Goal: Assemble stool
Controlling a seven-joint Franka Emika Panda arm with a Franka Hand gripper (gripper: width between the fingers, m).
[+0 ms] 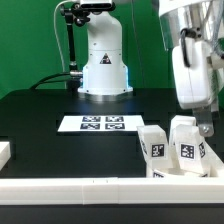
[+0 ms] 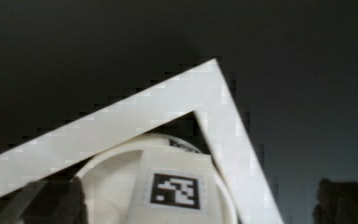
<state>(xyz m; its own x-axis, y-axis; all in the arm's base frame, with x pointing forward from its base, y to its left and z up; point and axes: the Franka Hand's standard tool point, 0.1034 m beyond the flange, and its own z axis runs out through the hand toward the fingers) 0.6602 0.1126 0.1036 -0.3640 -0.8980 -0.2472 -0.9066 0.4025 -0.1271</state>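
The counter (image 1: 50,108) is a flat black surface. White rails (image 1: 90,187) border it along the near edge and up the exterior view's right side. The marker board (image 1: 101,124) lies flat near the middle of the counter, in front of the arm's white base (image 1: 104,72). Behind the counter hangs a green backdrop (image 1: 30,40).

Three white stool legs stand upright in the corner at the exterior view's right: leg one (image 1: 154,147) nearest the centre, leg two (image 1: 186,142) beside it, leg three (image 1: 209,152) behind leg two. Each shows a black-and-white tag. The legs stand close together; contact between them cannot be confirmed. The seat is not identifiable in either view.

The pincer (image 1: 206,127) hangs low over the legs at the exterior view's right. It is open.

The wrist view shows the rails meeting in a corner (image 2: 208,75) on the dark counter, with one tagged leg (image 2: 158,180) inside that corner.
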